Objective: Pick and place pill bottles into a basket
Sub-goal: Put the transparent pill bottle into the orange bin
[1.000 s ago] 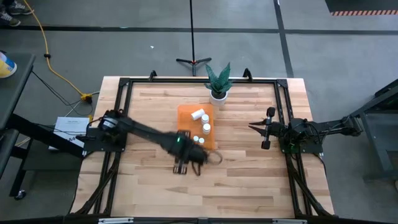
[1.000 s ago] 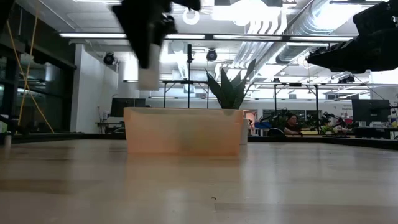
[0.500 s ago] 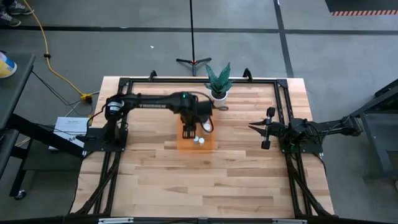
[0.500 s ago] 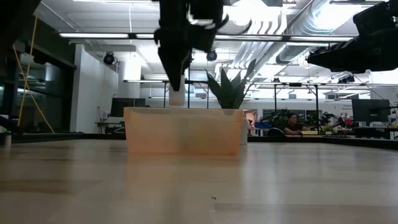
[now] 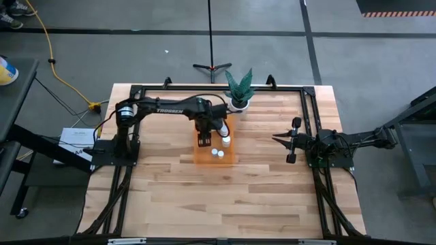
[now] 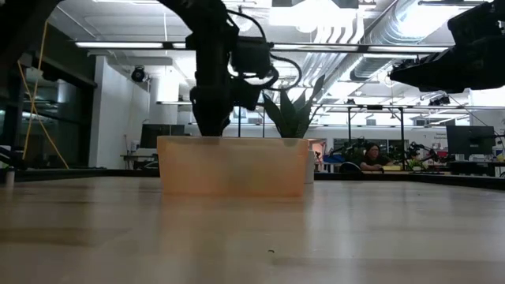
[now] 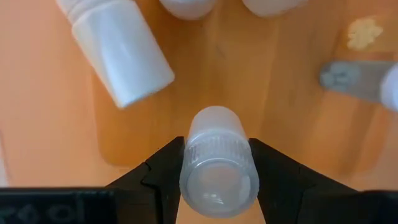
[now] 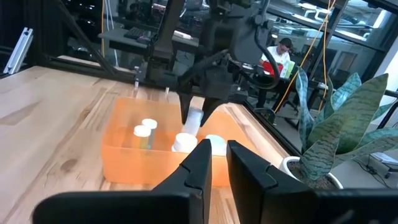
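The orange basket (image 5: 204, 154) sits at the table's middle, toward the far edge; its wall also shows in the low view (image 6: 233, 166). My left gripper (image 5: 204, 136) reaches down into it, shut on a white pill bottle (image 7: 219, 163). One bottle (image 7: 118, 50) lies on its side on the basket floor. Others stand nearby in the basket (image 5: 226, 140) (image 5: 216, 153). In the low view the basket wall hides the held bottle. My right gripper (image 5: 276, 138) waits slightly open at the table's right, well above the table and clear of the basket. My left gripper pinches the held bottle at its ribbed cap (image 7: 189, 158) between its two fingers (image 7: 158, 177), one on each side. The fingers come from above, pointing down. The bottle stands about upright, cap up, low inside the basket; whether its base touches the floor I cannot tell.
A white pot with green leaves (image 5: 238, 92) stands just beyond the basket's far right corner. A black frame (image 5: 136, 92) runs around the table's edges. Bare wood lies on the near side of the basket.
My left gripper has carried the bottle from the near side of the basket toward the table's far edge, over the basket, then down into it. It has stayed shut on the bottle, which has sunk behind the basket wall in the low view.
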{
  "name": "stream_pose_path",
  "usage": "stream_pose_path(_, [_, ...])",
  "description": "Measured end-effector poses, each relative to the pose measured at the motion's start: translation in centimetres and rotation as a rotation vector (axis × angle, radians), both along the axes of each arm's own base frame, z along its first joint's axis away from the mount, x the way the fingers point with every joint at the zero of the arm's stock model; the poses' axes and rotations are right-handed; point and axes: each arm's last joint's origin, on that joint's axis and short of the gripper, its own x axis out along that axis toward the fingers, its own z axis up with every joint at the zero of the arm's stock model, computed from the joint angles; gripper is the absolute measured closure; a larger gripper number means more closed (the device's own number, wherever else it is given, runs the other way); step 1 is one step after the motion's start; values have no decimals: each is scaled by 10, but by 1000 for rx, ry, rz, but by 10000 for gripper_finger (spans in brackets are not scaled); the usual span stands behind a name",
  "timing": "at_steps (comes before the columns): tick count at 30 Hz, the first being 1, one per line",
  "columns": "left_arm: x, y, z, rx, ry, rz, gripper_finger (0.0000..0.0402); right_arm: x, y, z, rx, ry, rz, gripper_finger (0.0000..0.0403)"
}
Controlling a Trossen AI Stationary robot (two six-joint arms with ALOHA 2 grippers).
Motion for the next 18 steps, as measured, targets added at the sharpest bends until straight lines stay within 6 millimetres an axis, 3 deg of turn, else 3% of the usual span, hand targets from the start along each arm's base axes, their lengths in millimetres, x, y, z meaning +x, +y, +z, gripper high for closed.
stream_pose_path(6, [0, 1, -10, 34, -18, 21, 197, 0, 0, 0, 6, -1, 0, 367])
stream_pose_path(18, [-1, 1, -11, 34, -16, 56, 195, 0, 0, 0, 6, 0, 0, 368])
